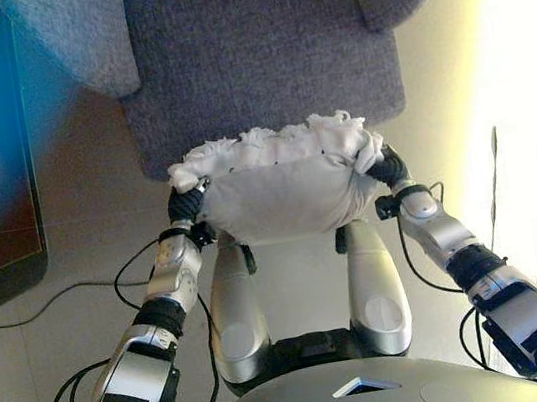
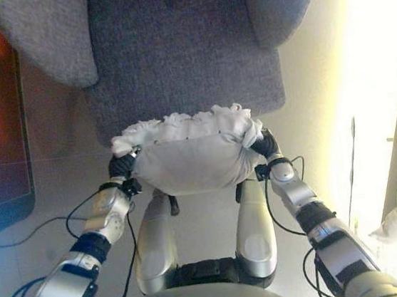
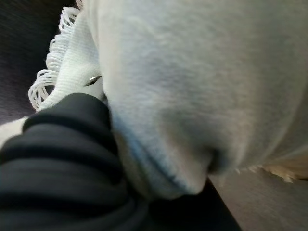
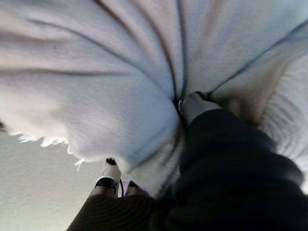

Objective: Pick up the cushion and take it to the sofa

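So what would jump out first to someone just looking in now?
The white fringed cushion, held up between the left hand and the right hand at its two ends. Just beyond it stands the grey sofa, its seat edge close to the cushion's fringe.

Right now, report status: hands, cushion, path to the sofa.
Left hand and right hand grip the white fringed cushion at its ends, fingers buried in cloth. Cushion held up just short of the grey sofa seat. Nothing between.

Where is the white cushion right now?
The cushion is held between the left hand and right hand, at the front edge of the grey sofa.
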Controlling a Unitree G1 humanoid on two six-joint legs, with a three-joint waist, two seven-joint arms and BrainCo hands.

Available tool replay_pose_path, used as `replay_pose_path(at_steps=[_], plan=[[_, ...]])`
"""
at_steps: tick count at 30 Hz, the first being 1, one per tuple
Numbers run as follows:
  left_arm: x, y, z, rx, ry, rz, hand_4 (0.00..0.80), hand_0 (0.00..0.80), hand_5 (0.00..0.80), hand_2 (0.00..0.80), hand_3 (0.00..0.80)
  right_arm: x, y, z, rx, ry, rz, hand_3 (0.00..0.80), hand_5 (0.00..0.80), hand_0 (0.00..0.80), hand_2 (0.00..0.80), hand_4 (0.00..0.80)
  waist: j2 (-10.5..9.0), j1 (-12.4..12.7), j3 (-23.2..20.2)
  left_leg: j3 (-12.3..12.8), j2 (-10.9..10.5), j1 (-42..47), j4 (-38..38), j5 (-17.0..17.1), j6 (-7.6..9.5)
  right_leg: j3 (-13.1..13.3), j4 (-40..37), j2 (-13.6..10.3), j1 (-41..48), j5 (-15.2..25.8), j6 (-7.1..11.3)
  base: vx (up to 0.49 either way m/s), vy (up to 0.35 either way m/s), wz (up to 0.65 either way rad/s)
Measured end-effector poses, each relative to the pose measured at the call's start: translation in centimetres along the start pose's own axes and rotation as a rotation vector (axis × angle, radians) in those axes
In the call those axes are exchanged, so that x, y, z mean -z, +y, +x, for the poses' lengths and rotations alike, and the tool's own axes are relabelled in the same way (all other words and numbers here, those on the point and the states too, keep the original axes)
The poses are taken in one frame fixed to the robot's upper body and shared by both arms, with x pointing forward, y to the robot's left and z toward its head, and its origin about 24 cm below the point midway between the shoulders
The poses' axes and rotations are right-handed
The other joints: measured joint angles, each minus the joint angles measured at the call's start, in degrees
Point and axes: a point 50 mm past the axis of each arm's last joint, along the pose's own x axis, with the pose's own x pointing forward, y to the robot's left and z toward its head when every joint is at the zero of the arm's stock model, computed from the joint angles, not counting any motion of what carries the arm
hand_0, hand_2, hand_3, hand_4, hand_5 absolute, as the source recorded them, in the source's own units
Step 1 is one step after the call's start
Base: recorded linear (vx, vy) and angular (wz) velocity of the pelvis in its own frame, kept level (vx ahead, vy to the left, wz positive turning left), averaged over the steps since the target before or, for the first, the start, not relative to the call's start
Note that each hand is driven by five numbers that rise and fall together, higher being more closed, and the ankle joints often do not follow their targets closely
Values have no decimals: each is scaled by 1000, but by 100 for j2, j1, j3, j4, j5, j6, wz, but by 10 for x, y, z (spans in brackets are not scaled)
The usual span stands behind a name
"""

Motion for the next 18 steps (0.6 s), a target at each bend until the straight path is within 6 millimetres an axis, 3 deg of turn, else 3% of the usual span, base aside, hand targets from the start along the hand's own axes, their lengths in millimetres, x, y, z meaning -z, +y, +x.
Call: replay_pose_path(at_steps=[6, 8, 12, 16, 18], plan=[[20, 5, -19, -12, 69, -7, 800, 800, 800, 800, 800, 26, 3, -20, -22, 69, 30, 800, 800, 800, 800, 800, 9, -3, -481, 1, 38, 948, -480, 15, -58, -69, -627, 67, 1026, 68, 52, 236, -137, 1], [33, 8, -29, -35, 106, -10, 800, 800, 800, 800, 800, 41, 7, -30, -39, 116, 46, 800, 800, 800, 800, 800, -3, 1, -947, 1, 73, 1066, -603, 7, -74, -65, -835, 123, 1202, 71, 52, 271, -125, 2], [50, 17, -46, -67, 166, 13, 800, 800, 800, 800, 800, 62, 14, -44, -75, 202, 77, 800, 800, 800, 800, 800, -48, 4, -1480, -6, 204, 1696, -794, -76, -100, -58, -1198, 280, 1916, 32, 17, 209, -126, 1], [53, 16, -52, -70, 170, 10, 800, 800, 800, 800, 800, 67, 14, -50, -85, 228, 123, 800, 800, 800, 800, 800, -51, 3, -1913, -14, 316, 1878, -836, -101, -46, -29, -1324, 416, 2149, 0, -37, 67, -58, 0], [53, 14, -52, -71, 167, 17, 800, 800, 800, 800, 800, 66, 11, -49, -75, 233, 140, 800, 800, 800, 800, 800, -49, 1, -2009, -8, 312, 1914, -809, -109, 102, -2, -1323, 433, 2189, -18, -61, 48, 16, 3]])
